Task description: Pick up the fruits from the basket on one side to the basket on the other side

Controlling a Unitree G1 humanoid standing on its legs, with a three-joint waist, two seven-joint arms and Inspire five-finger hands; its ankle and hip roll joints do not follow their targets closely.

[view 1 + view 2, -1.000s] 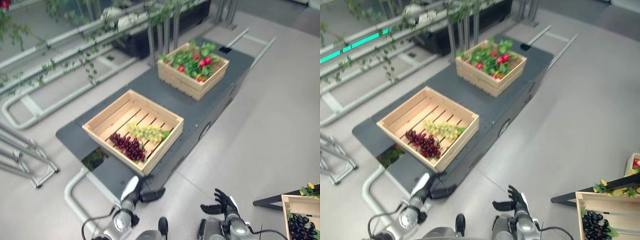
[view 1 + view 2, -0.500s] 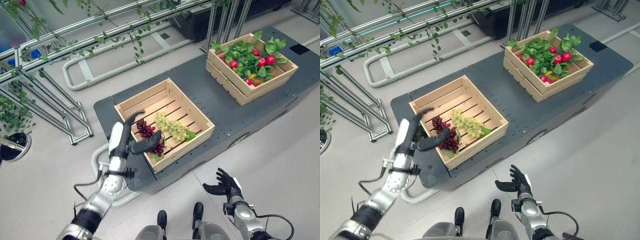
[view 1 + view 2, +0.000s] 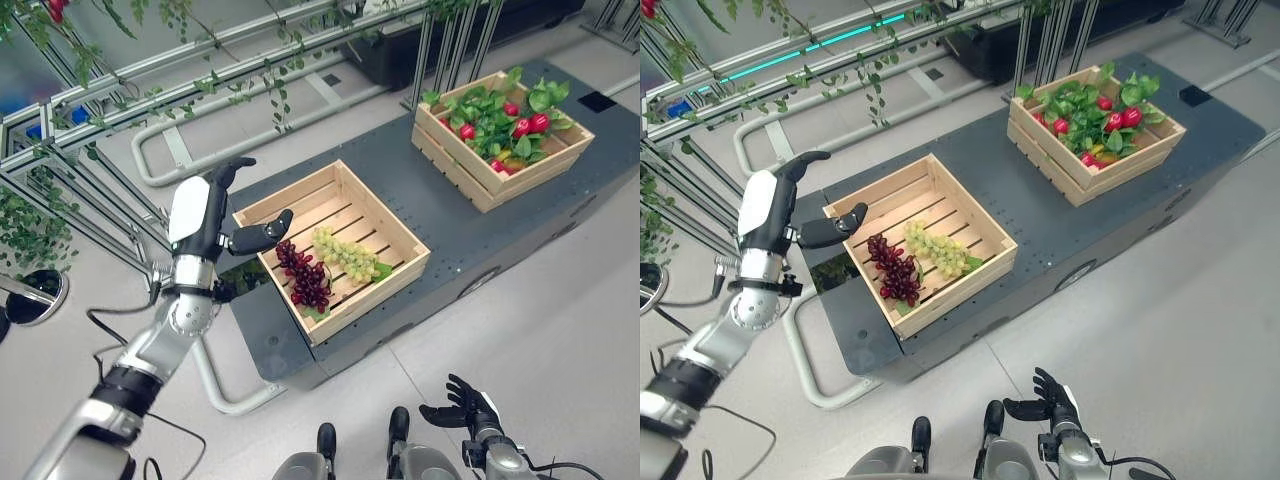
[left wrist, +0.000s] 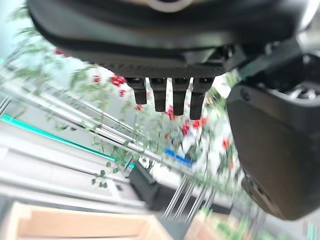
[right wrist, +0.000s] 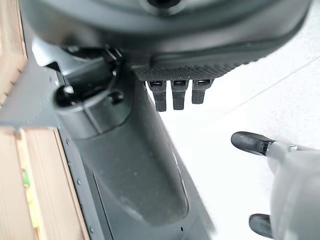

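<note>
The left hand (image 3: 205,212) is raised beside the left end of the dark platform (image 3: 440,215), fingers relaxed and holding nothing, its thumb reaching over the near crate's (image 3: 385,225) left corner. In that crate dark red grapes (image 3: 303,281) lie touching green grapes (image 3: 347,256). At the platform's right end a second crate (image 3: 470,180) holds leafy red fruit (image 3: 528,123). The right hand (image 3: 470,408) hangs low over the floor, released.

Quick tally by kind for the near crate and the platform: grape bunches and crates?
Dark red grape bunch: 1
Green grape bunch: 1
Wooden crates: 2, the near crate and the far crate of leafy produce
Total: 4
</note>
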